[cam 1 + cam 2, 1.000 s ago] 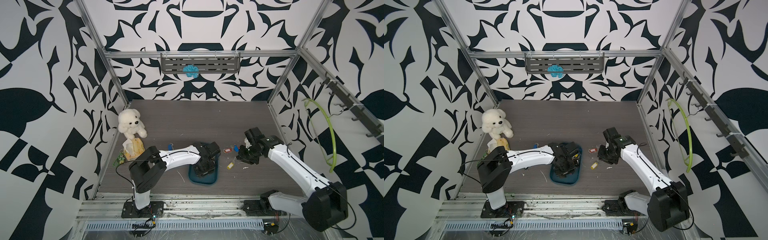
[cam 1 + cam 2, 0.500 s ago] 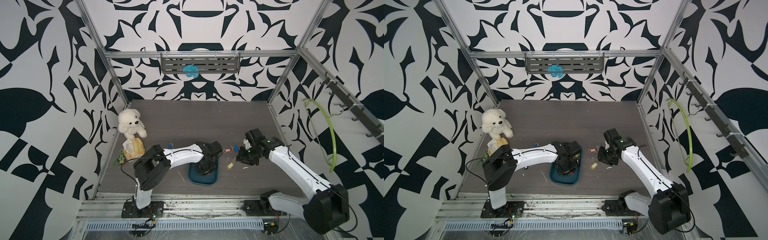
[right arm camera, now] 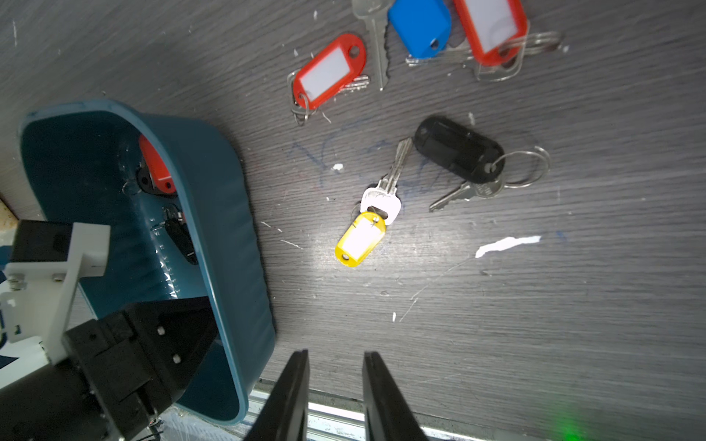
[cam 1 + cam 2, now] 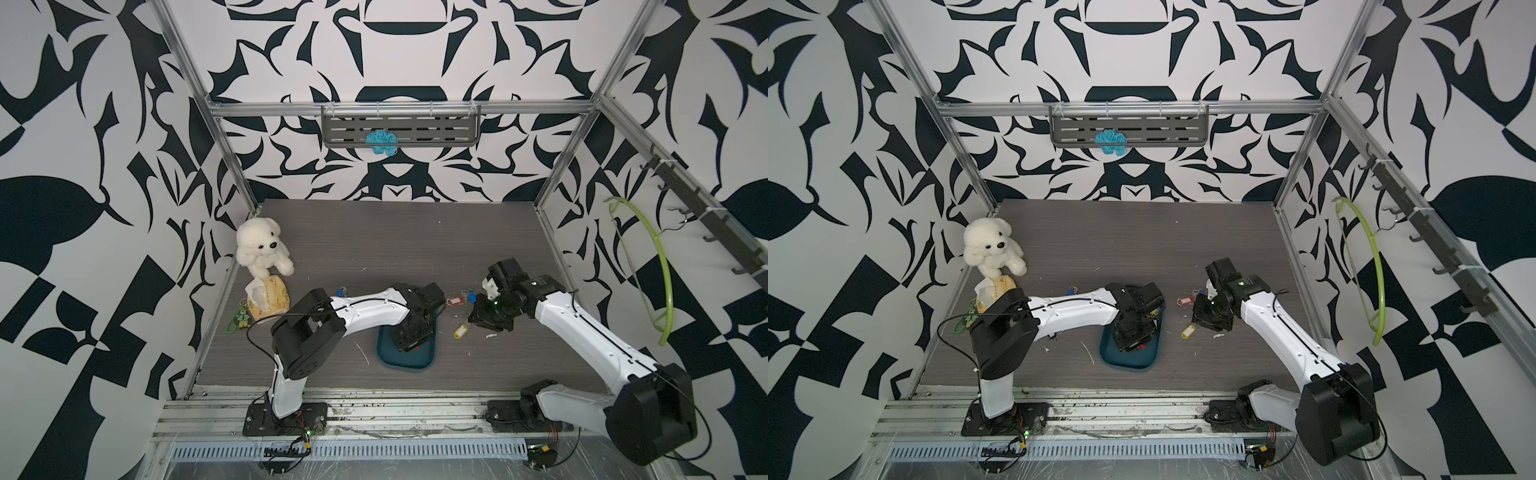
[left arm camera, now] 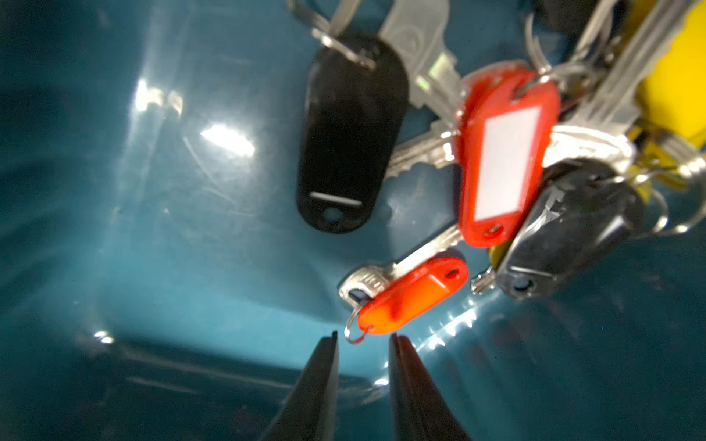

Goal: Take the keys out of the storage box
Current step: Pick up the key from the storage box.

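Note:
The teal storage box (image 4: pixel 405 360) (image 4: pixel 1125 360) lies near the table's front middle. My left gripper (image 5: pixel 363 335) (image 4: pixel 409 338) reaches down inside it, open by a narrow gap. The ring of a small red-tagged key (image 5: pixel 414 296) lies just at its tips. Beyond on the box floor (image 5: pixel 172 236) lie more keys: a black tag (image 5: pixel 349 133), a red tag with a white label (image 5: pixel 504 156), another black tag (image 5: pixel 565 236) and a yellow one (image 5: pixel 676 95). My right gripper (image 3: pixel 336 353) (image 4: pixel 482 322) hovers open and holds nothing, right of the box wall (image 3: pixel 225 214). Below it on the table lie a yellow-tagged key (image 3: pixel 361 238) and a black-tagged key (image 3: pixel 458 149).
Red-tagged (image 3: pixel 330 72) and blue-tagged (image 3: pixel 420 25) keys lie further back on the table. A plush bear (image 4: pixel 262 249), tissue pack (image 4: pixel 268 303) and green charm (image 4: pixel 239 322) sit at the left edge. A grey shelf (image 4: pixel 401 126) hangs on the back wall, a green hanger (image 4: pixel 656 266) on the right.
My left gripper's jaws have narrowed inside the box and its arm has shifted slightly. The right gripper has barely moved.

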`<state>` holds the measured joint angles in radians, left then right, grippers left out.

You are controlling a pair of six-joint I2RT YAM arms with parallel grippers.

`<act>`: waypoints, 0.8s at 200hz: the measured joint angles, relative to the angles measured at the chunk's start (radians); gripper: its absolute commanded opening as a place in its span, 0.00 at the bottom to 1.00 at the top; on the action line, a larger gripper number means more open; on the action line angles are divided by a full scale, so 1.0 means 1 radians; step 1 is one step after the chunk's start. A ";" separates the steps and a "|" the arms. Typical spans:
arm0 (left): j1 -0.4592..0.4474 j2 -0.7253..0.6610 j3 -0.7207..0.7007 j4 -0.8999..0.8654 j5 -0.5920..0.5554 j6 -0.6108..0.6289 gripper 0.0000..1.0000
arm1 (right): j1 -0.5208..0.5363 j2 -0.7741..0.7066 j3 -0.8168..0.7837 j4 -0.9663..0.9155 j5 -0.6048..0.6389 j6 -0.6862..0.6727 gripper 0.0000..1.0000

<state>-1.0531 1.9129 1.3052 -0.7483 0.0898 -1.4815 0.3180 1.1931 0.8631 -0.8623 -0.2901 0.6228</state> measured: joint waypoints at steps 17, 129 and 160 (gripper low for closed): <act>0.000 0.000 -0.016 0.006 0.000 -0.009 0.23 | 0.000 -0.003 -0.005 0.000 -0.004 0.000 0.29; 0.000 0.000 -0.024 0.031 -0.017 0.006 0.00 | 0.000 -0.060 -0.018 -0.006 -0.006 0.001 0.28; -0.002 -0.002 0.063 -0.059 -0.096 0.060 0.00 | 0.000 -0.071 -0.018 -0.011 -0.006 0.002 0.28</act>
<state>-1.0554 1.9110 1.3682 -0.8070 -0.0059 -1.4216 0.3180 1.1221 0.8455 -0.8734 -0.2966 0.6243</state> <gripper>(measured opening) 0.043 0.282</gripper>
